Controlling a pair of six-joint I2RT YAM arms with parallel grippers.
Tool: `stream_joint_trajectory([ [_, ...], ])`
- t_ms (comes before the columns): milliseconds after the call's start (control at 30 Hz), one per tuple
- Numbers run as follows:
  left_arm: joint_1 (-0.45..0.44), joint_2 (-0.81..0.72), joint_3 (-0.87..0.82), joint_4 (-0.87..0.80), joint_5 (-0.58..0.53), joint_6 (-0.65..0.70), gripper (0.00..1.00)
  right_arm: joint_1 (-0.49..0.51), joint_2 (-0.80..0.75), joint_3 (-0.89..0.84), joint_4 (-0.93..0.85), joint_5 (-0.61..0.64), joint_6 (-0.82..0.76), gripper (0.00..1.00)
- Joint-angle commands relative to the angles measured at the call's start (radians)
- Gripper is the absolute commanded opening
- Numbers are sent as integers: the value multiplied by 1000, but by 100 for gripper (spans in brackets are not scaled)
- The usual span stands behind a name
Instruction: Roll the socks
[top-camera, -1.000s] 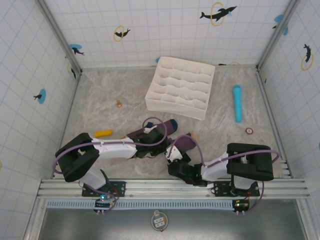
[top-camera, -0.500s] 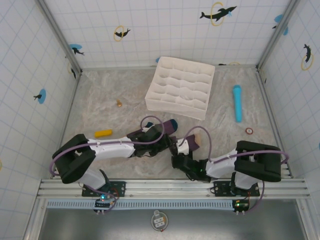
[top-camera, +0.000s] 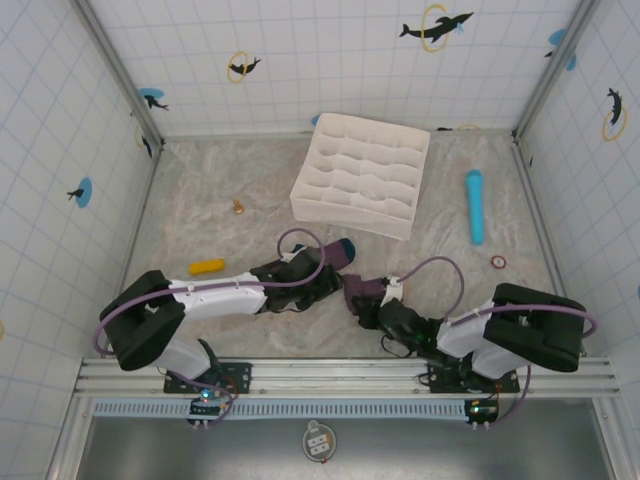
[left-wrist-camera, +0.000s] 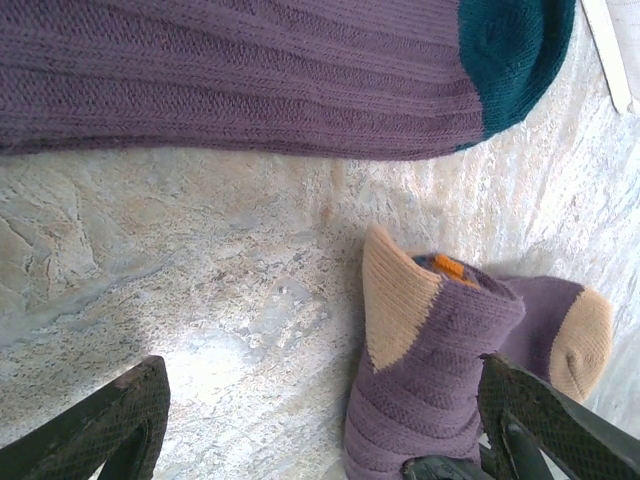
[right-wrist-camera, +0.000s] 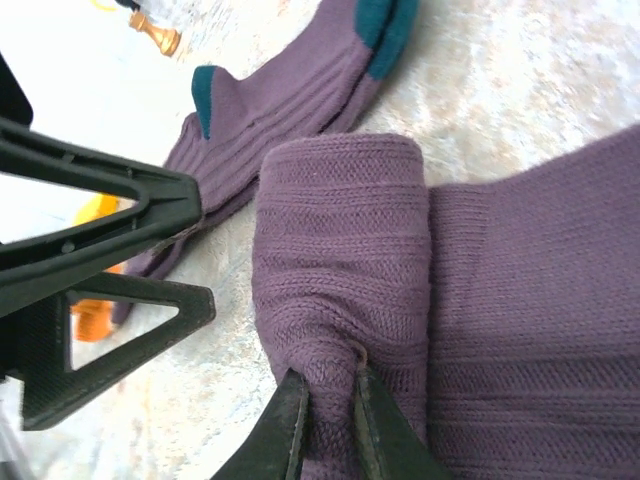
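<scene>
My right gripper (right-wrist-camera: 325, 405) is clamped on the rolled sock (right-wrist-camera: 340, 250), roll axis pointing straight away from me — left gripper (left-wrist-camera: 320, 400) (jaws apart) hangs just beside it.

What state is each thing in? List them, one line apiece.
left tool, open, holding nothing.
right tool, shut on the tan-heeled sock.
tan-heeled sock, partly rolled, pinched at its fold.
teal-tipped sock, unrolled, lying flat on the table.
organizer tray, upright, compartments empty.
blue cylinder, lying on its side.
</scene>
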Motion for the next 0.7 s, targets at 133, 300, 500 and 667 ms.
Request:
stream_joint_trajectory([
  [133, 2, -6, 3, 29, -3, 5, 73, -22, 0, -127, -171, -137, 319, 0],
  [300, -6, 21, 2, 76, 59, 20, 72, -22, -54, -166, -250, -130, 441, 0],
  [500, -59, 66, -10, 163, 87, 40, 60, -36, -142, -182, -392, -138, 478, 0],
  [667, -84, 113, -19, 239, 120, 86, 55, -57, -192, -217, -458, -162, 493, 0],
])
